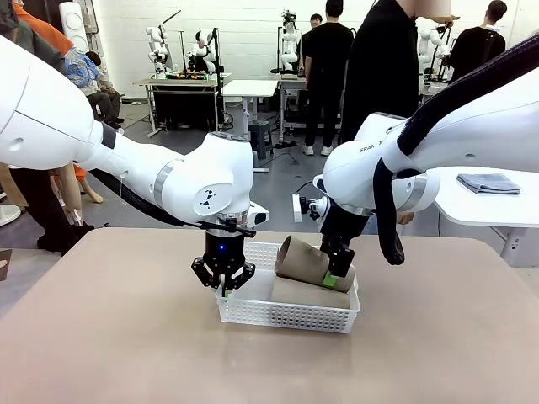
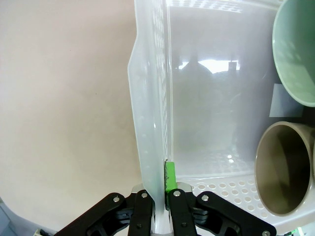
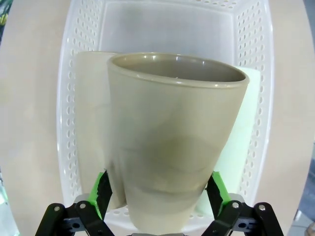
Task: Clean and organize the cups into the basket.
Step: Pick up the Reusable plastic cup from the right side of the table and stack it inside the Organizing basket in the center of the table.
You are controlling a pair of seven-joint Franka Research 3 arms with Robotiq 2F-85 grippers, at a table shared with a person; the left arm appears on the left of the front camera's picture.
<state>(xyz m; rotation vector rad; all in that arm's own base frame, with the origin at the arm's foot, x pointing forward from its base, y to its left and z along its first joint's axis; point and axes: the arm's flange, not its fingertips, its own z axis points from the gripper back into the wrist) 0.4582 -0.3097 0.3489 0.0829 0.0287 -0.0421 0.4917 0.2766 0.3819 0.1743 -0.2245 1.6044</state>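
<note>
At the left end, the basket [image 1: 286, 316] wall is clamped by the left fingers [image 2: 170, 178]. A tan cup [image 3: 172, 142] lies between the parted right fingers [image 3: 218, 189], atop two cups in the basket. Unsupported, it could be rolled out over the rim.

Workshop room behind a tan desk [image 1: 101, 337]

White wall [image 1: 244, 34] at twelve o'clock; grey floor [image 1: 168, 168]; white side table [image 1: 488, 206] holding a folded grey cloth [image 1: 488, 183] at three o'clock; people stand beyond.
</note>
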